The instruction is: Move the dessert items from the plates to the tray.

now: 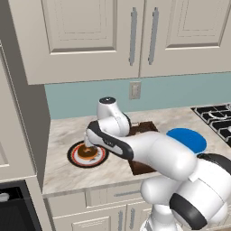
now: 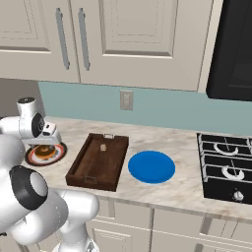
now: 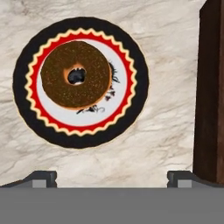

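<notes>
- While it hangs over the worktop [image 3: 166, 109], end effector [image 3: 111, 177] stands wide open, gripping nothing.
- Doughnut [image 3: 75, 75] lies on red-ringed plate [image 3: 81, 133], just ahead of fingertips [image 3: 41, 177].
- Tray [image 3: 210, 92] beside it.

Marble counter [image 2: 187, 147], stove [image 2: 227, 167], wall outlet [image 2: 126, 100], cabinets [image 2: 123, 34].

A tan-orange doughnut [image 3: 75, 75] with speckled brown glaze is borne on a plate [image 3: 27, 114] patterned with a black rim, a scalloped red ring edged in yellow, and a white centre with a dark design. The other plate [image 2: 151, 167] is plain blue, the tray [image 2: 80, 170] dark brown wood, and the counter [image 3: 166, 52] marbled beige.
</notes>
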